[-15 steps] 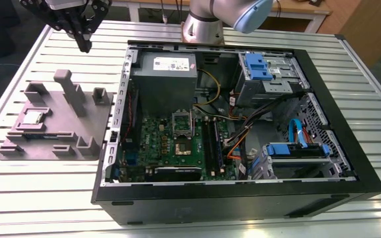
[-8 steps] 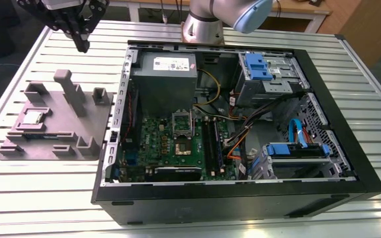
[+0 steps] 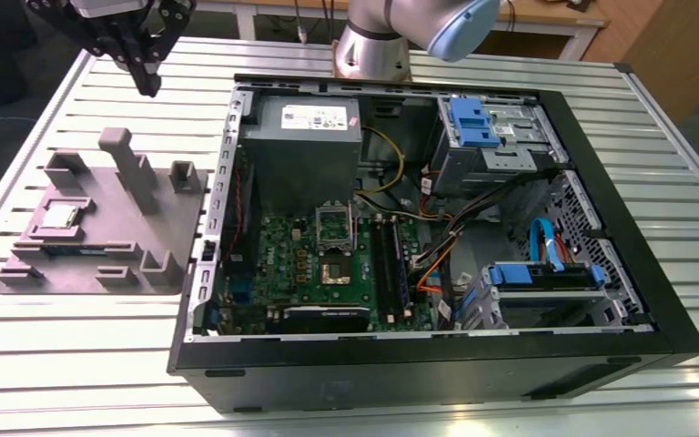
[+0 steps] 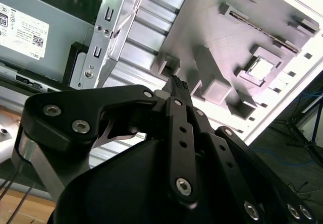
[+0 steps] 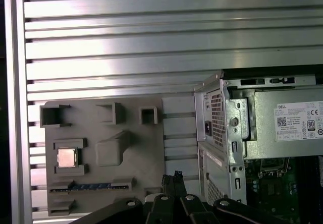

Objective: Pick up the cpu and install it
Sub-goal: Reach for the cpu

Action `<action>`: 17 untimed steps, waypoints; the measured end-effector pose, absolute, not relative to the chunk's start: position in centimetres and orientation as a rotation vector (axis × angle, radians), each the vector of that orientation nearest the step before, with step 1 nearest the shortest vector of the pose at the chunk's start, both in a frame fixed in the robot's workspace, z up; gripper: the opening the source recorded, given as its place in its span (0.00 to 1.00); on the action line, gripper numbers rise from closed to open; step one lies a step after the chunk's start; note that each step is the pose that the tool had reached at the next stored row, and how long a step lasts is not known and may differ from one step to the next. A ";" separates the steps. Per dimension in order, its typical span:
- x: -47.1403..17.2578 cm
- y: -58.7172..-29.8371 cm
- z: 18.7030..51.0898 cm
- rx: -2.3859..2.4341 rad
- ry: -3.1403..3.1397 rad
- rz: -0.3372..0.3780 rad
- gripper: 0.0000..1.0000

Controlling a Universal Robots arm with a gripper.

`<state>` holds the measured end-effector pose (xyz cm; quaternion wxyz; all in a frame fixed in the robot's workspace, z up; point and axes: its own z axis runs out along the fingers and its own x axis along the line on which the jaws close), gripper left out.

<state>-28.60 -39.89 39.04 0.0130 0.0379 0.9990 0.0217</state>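
Right now my claw (image 3: 146, 86) hangs in the air over the slatted metal bench (image 3: 83, 364), off the far corner of the grey moulded tray (image 3: 106, 250) as the exterior view shows it. Its two black fingers are pressed together at the tips and pinch nothing. In both wrist views the joined tips (image 5: 172, 177) (image 4: 176, 82) point down towards the strip of bench between the tray (image 5: 146, 153) (image 4: 217, 32) and the open computer case (image 5: 222, 133) (image 4: 101, 32).

The cpu (image 3: 58, 217) lies flat in a square pocket of the tray, on the side of the tray towards the exterior view's left, silver top facing up. It is well apart from my claw, and several upright posts of the tray stand between us. In the first wrist view the cpu (image 5: 67, 157) sits inside its raised frame, and in the second wrist view it (image 4: 261, 68) catches bright light in the same pocket.

The case (image 3: 447, 364) lies on its side on the bench, just beside the tray, with its interior open upward. Inside it I see the big grey box with a white label (image 3: 307, 155) (image 5: 282, 128) (image 4: 45, 12) and, nearer the camera, the green board (image 3: 380, 264) with a square socket (image 3: 334, 269) at its middle.
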 end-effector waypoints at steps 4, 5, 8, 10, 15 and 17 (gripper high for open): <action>-28.8 -39.9 39.0 0.118 3.113 0.068 0.10; -28.8 -39.9 39.0 0.118 3.113 0.068 0.10; -28.9 -39.9 39.0 0.118 3.113 0.068 0.10; -28.9 -39.9 39.0 0.118 3.113 0.068 0.10; -29.0 -39.9 39.0 0.118 3.113 0.068 0.10; -29.0 -39.9 39.0 0.118 3.113 0.068 0.10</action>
